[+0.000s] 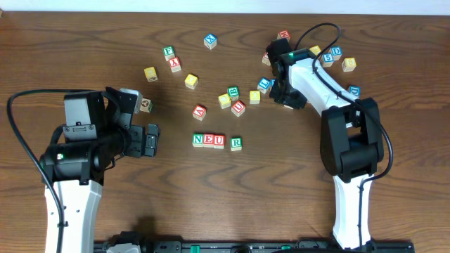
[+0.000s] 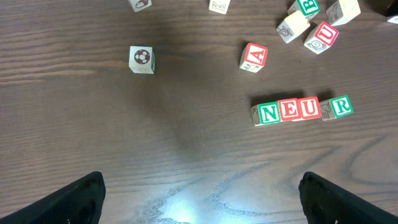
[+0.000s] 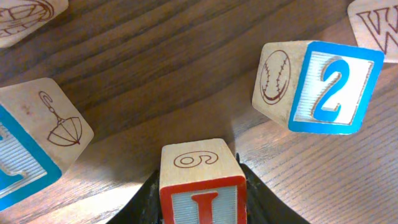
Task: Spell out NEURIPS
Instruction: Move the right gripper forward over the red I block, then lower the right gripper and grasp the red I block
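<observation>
On the table, the cubes N (image 2: 268,113), E (image 2: 290,110) and U (image 2: 310,109) touch in a row, and R (image 2: 341,105) lies just to their right across a small gap. The same row (image 1: 208,140) lies at mid-table in the overhead view. In the right wrist view, my right gripper (image 3: 202,208) is shut on a red-bordered I cube (image 3: 200,177), a dark finger (image 3: 148,200) pressed against each side. Seen from overhead, this gripper (image 1: 287,98) is at the back right and the I cube is hidden. My left gripper (image 2: 202,199) stands wide open over bare wood, left of the row.
Loose cubes are scattered behind the row: a red A (image 2: 254,56), a second red U (image 2: 322,36) and a soccer-ball cube (image 2: 142,59). Close ahead of the right gripper sit a blue 2 cube (image 3: 333,87) and a blue cube with an umbrella face (image 3: 43,143).
</observation>
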{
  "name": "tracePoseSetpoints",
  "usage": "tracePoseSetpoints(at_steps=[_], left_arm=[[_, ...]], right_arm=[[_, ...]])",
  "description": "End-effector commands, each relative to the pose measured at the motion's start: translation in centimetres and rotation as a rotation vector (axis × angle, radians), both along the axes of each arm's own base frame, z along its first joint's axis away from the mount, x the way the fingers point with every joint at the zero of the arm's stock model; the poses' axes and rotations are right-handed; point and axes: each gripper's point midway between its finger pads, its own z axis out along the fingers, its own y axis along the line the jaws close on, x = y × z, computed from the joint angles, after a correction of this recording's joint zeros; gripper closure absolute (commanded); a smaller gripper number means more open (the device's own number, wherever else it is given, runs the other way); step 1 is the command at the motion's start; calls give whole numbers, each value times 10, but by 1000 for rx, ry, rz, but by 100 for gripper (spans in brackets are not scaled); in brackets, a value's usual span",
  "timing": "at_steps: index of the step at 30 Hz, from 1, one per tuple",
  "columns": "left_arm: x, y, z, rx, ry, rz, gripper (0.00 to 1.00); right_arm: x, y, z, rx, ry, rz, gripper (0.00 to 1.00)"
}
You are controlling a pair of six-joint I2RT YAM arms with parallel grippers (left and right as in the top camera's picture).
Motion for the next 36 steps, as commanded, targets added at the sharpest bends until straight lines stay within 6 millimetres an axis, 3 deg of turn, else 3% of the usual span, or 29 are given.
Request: tracePoseSetpoints(at_steps=[1, 8, 19, 29, 36], left_arm=[[2, -1, 10, -1, -30, -12, 2], [2, -1, 10, -1, -30, -12, 2], [2, -1, 10, -1, -30, -12, 2], [2, -1, 10, -1, -30, -12, 2], [2, -1, 10, -1, -30, -13, 2]], right_arm=[[6, 0, 3, -3, -13, 10, 73], [9, 3, 16, 3, -8, 32, 83], [19, 12, 69, 40, -56, 137, 94], [14, 47, 120, 161, -135, 363, 99], [-4, 81, 153, 198, -187, 480, 99]])
